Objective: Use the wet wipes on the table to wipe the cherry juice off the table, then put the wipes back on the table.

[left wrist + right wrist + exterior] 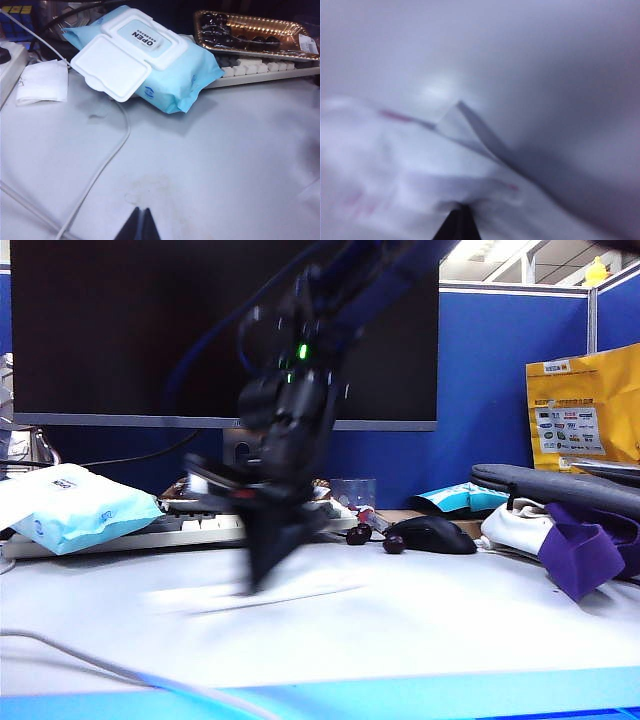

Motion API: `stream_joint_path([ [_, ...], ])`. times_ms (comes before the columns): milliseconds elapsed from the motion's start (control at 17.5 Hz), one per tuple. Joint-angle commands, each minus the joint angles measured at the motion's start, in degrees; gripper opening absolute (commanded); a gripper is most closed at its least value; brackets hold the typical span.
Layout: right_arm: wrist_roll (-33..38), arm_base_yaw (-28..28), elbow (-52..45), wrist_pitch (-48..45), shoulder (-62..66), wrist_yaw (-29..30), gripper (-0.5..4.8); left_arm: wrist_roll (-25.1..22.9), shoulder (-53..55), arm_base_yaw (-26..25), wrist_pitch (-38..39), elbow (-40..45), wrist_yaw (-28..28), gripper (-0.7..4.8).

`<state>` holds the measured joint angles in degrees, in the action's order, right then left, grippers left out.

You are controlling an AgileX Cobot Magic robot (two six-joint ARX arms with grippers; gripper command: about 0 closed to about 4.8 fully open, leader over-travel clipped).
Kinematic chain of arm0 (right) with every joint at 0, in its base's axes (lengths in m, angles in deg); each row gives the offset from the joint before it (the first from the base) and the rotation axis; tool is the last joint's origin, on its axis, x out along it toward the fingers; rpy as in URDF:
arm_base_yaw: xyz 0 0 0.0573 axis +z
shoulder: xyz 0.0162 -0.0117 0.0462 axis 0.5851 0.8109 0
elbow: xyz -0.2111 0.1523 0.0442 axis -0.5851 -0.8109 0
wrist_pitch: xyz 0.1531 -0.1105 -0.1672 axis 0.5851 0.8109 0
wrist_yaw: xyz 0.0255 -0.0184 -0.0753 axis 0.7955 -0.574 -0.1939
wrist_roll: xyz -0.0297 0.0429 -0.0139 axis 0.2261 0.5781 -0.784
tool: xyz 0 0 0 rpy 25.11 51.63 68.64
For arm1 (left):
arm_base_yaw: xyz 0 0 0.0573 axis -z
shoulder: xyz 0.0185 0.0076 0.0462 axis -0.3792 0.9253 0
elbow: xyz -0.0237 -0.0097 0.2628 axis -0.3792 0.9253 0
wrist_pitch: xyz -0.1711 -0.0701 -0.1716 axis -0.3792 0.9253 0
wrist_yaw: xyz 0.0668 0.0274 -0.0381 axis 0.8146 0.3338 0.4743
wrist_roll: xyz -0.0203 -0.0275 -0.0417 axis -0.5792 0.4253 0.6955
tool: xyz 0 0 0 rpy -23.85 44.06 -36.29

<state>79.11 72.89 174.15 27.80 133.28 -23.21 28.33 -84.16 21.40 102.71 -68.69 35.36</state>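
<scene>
The wet wipes [405, 170] are a thin white sheet, crumpled and marked with pink-red streaks [395, 116], lying on the table [450, 610]. My right gripper [460, 212] points down with its jaws shut, and the sheet puckers around their tips. In the exterior view this gripper [262, 575] is blurred, its tip down on the pale sheet [300, 590]. My left gripper [141, 214] hovers low over the table [240, 150], shut and holding nothing. A faint ring-shaped smear [150, 186] lies just ahead of it. I cannot tell whether that is cherry juice.
A light-blue wipes packet [75, 510] [150, 60] with its lid open leans on a keyboard [190, 530]. Two dark cherries [358, 534] and a black mouse [432, 533] sit behind the right gripper. A white cable [100, 665] crosses the front left. Bags [580, 540] fill the right.
</scene>
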Motion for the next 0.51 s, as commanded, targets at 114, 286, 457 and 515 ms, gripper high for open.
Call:
stream_joint_path([
  [114,5.57,-4.57,-1.25,3.34,2.54,-24.46,-0.01,-0.02,-0.17,-0.02,0.61,0.33,-0.17,-0.04],
  [286,5.95,-6.60,-1.25,5.14,2.54,-21.94,-0.01,-0.02,-0.17,-0.02,0.61,0.33,-0.17,-0.04],
  [457,4.13,-6.47,-1.25,5.16,2.54,-2.62,-0.01,-0.02,-0.17,-0.02,0.61,0.33,-0.17,-0.04],
  [515,3.23,-5.64,-1.25,4.94,2.54,7.32,-0.01,-0.02,-0.17,-0.02,0.61,0.33,-0.17,-0.04],
])
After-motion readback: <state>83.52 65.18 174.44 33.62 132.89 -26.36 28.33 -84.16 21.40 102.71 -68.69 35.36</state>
